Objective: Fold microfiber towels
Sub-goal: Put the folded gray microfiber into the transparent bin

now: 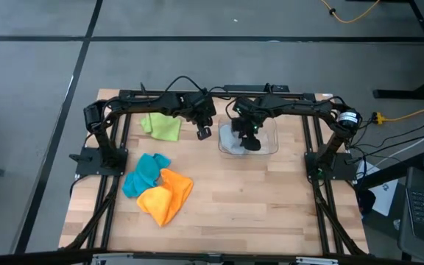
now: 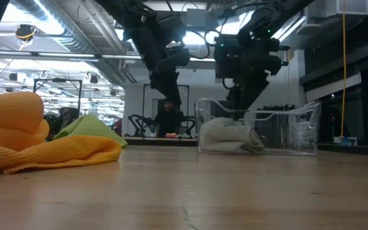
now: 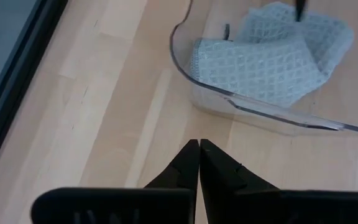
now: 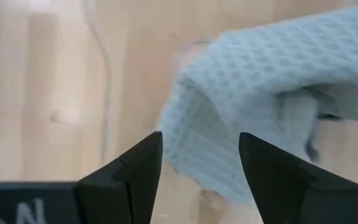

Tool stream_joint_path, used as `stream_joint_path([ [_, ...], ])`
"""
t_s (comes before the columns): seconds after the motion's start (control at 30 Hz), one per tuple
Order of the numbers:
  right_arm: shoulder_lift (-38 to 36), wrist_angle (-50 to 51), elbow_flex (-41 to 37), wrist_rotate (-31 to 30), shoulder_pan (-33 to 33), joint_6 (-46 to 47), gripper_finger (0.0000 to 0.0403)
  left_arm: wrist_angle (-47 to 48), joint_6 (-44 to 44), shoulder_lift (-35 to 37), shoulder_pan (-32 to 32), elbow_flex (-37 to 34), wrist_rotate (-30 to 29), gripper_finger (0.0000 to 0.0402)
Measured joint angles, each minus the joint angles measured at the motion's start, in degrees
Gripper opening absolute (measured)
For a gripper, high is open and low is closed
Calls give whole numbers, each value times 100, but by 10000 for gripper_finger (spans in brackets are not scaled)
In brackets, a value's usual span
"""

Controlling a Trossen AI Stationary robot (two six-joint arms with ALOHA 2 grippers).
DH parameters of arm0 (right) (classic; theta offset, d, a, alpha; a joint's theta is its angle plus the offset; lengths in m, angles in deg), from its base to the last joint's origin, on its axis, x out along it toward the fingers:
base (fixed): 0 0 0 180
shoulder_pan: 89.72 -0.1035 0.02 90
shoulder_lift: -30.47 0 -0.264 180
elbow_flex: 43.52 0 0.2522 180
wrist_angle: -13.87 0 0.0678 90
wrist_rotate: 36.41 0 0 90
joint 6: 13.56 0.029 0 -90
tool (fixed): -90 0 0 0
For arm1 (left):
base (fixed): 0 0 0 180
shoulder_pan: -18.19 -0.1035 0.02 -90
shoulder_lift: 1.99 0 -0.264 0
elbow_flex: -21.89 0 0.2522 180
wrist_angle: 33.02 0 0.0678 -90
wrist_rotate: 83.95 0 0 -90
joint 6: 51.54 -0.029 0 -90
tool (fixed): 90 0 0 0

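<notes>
The right end effector [image 1: 251, 141] hangs with fingers spread over the grey towel [image 1: 235, 140] inside the clear bin [image 1: 271, 144], upper centre of the high view. The left end effector [image 1: 204, 132], pressed together, waits beside it. Green towel [image 1: 162, 125] lies upper left; teal towel [image 1: 144, 174] and orange towel [image 1: 166, 196] lower left on the counter [image 1: 256, 199].

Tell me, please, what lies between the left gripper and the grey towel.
The clear bin's curved wall stands between them, after a bare strip of table. The left wrist view shows it: the left gripper, fingers shut, faces the grey towel through that wall.
</notes>
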Motion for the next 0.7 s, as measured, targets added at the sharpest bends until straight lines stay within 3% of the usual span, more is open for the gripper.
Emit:
stream_joint_path([
  [0.6, 448, -518, -29, 94, -204, 7, 216, -48, -2, -2, 1, 0, -138, 2],
  [0.7, 448, -418, -29, -173, -208, 13, 216, -48, -2, -2, -1, 0, -138, 2],
])
